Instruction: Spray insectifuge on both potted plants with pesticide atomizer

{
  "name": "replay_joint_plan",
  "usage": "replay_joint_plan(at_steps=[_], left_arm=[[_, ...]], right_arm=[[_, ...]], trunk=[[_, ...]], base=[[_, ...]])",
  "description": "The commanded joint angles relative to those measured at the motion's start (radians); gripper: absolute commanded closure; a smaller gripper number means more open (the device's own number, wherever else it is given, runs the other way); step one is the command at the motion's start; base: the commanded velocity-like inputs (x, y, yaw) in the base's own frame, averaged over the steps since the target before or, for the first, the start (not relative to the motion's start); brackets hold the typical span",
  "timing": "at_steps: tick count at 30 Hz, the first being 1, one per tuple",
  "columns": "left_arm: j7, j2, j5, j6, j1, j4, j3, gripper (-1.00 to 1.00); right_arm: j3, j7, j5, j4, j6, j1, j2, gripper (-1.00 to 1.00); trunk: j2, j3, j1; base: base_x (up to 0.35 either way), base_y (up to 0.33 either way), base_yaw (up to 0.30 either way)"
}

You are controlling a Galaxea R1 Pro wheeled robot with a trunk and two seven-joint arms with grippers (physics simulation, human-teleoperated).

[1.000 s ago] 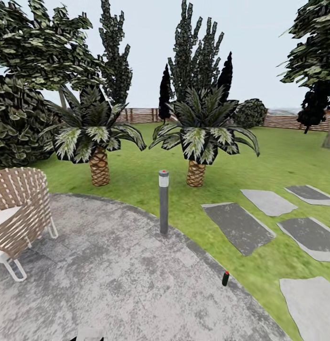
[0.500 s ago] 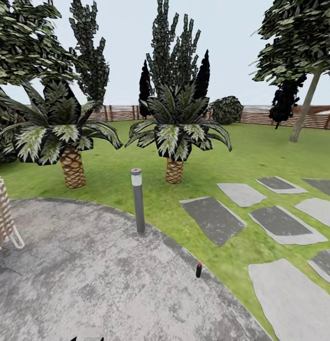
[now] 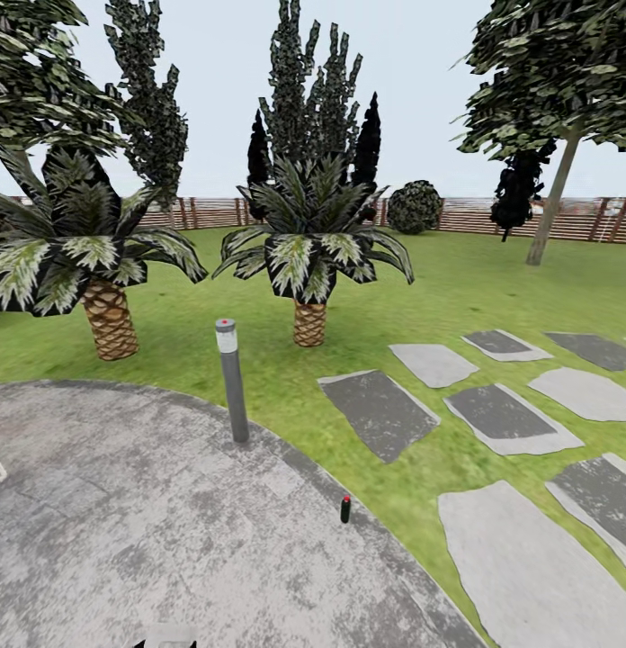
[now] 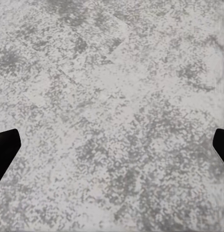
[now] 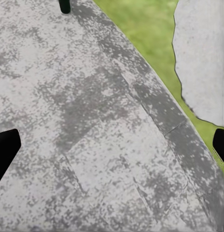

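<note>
Two grippers: both hang over the paving with their dark fingertips at the far edges of the wrist views, spread wide apart, nothing between them.
Left gripper (image 4: 112,145): jaws apart, above bare mottled grey patio; one black fingertip (image 4: 5,150) shows at each side.
Right gripper (image 5: 112,145): jaws apart, empty, over the patio close to its curved edge, with lawn and a pale slab just beyond.
Patio (image 3: 151,540): round, grey, speckled paving in the near part of the head view; its rim curves from the left down toward the lower right.
Small dark bottle (image 3: 345,509): stands upright on the patio just inside the rim, dark green body with a red top; its base also shows at the edge of the right wrist view (image 5: 65,6). Whether it is the atomizer I cannot tell at this size.
Bollard lamp (image 3: 231,381): grey post with a pale head and a red dot, upright at the patio's rim, farther away than the bottle.
Stepping slabs (image 3: 378,414): irregular grey stones set in the lawn (image 3: 457,288) to the right of the patio.
Palms: two with scaly trunks on the grass beyond the bollard, one at left (image 3: 106,315), one near the middle (image 3: 308,319).
Fence (image 3: 475,216): brown slats along the far side of the garden, tall dark trees before it.
</note>
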Motion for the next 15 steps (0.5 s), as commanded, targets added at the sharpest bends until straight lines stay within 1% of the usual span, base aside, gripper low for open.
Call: replay_joint_plan(at_steps=[1, 15], left_arm=[[-0.001, 0.000, -0.001, -0.003, -0.001, 0.001, 0.000, -1.00], [0.000, 0.000, -0.001, -0.003, -0.001, 0.001, 0.000, -1.00]], right_arm=[[0.000, 0.001, 0.000, 0.001, -0.003, -0.001, 0.000, -1.00], [0.001, 0.001, 0.000, 0.001, -0.003, -0.001, 0.000, -1.00]], trunk=[[-0.001, -0.001, 0.000], [-0.001, -0.001, 0.000]], base=[[0.000, -0.272, -0.001], [0.000, -0.272, 0.000]])
